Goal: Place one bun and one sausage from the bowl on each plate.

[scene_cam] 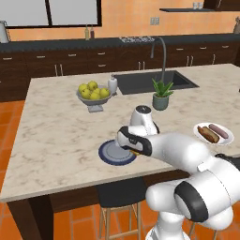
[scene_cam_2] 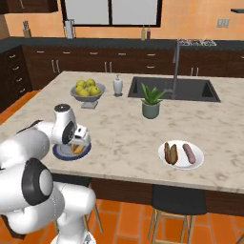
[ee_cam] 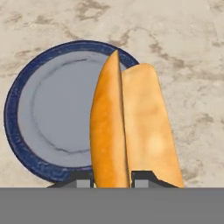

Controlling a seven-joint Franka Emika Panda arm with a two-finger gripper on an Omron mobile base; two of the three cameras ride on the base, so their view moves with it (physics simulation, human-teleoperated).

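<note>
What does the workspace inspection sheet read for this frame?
Surface: marble island counter.
Job's things: blue plate bare; bun above its edge; white plate holds a bun and a sausage.
Clutter: bowl of apples, soap bottle, potted plant.
Grippers: gripper shut on the bun.
Cables: nothing seen.
Surroundings: sink, dark cabinets, stools under the counter.
</note>
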